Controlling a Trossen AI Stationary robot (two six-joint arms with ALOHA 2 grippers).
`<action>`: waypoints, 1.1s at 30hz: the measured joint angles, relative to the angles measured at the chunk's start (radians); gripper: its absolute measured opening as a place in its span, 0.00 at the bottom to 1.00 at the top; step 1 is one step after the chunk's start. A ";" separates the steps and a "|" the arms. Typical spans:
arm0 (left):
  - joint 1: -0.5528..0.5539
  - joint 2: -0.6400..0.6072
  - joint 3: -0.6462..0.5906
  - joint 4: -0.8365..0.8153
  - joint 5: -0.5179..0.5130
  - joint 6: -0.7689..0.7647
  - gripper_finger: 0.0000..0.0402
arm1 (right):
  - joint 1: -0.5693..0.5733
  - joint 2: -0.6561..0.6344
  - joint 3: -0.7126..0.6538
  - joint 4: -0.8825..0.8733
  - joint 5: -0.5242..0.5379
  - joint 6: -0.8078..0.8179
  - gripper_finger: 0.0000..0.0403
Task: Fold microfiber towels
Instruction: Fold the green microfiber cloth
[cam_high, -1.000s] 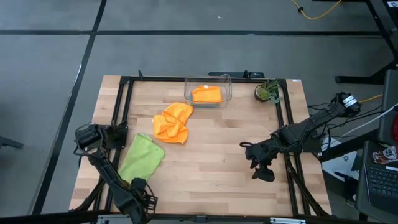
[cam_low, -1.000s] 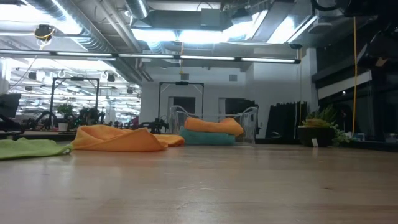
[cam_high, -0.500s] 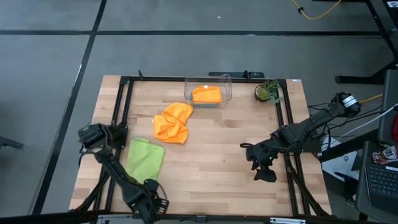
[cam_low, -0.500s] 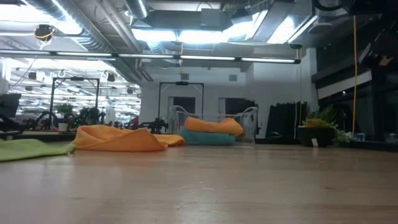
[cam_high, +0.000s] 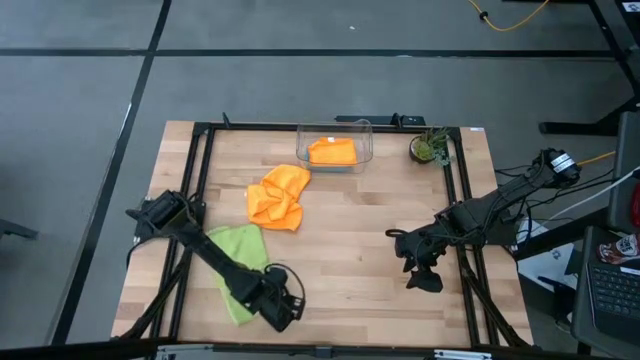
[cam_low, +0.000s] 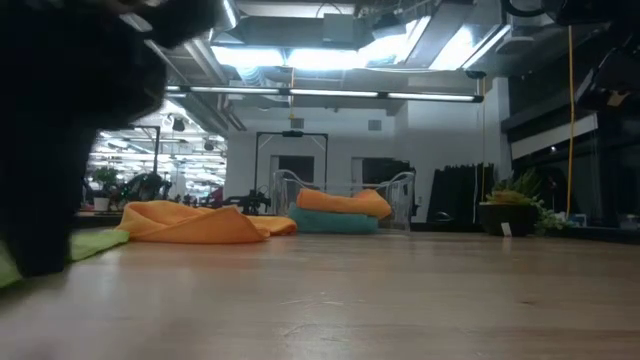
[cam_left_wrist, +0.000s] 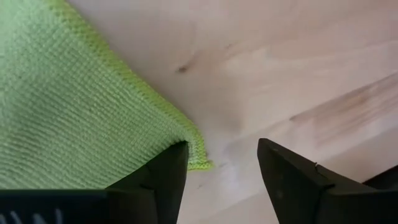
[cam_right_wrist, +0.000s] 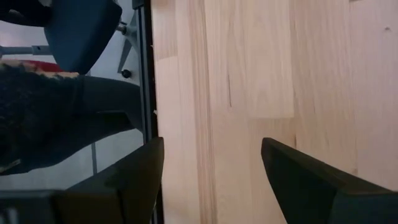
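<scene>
A lime green towel (cam_high: 238, 250) lies flat near the table's left front, partly under my left arm. My left gripper (cam_high: 280, 300) stands open over the towel's near right corner (cam_left_wrist: 200, 163), which lies between the fingers and close to one of them. A crumpled orange towel (cam_high: 278, 197) rests on the wood behind it. Another orange towel (cam_high: 332, 151) lies folded on a teal one (cam_low: 330, 224) inside the clear bin (cam_high: 300, 145). My right gripper (cam_high: 420, 270) waits open over bare wood at the right. My left gripper (cam_left_wrist: 222, 146) points steeply down at the lime green towel's corner. One finger (cam_left_wrist: 168, 171) overlaps the towel's hemmed edge in the left wrist view. I cannot tell whether it touches the cloth.
A small potted plant (cam_high: 430, 148) stands at the far right corner beside the bin. The black frame rail (cam_right_wrist: 144, 74) runs along the table's right side under my right arm. Bare wood lies across the middle and near right.
My left gripper has swung along the near edge toward the table's right, from the towel's near left side to its near right corner, turning as it went. Its arm now blocks the left of the low view. My right arm has kept still.
</scene>
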 joint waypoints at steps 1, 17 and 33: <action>0.008 0.000 0.000 0.001 0.011 0.010 0.48 | 0.000 0.000 0.000 0.000 0.000 0.000 0.67; 0.023 0.000 0.001 -0.018 0.073 0.015 0.44 | 0.000 0.000 0.000 0.000 0.031 0.003 0.67; 0.002 0.000 0.000 -0.055 0.031 0.014 0.42 | 0.000 0.000 0.000 -0.001 0.029 0.008 0.67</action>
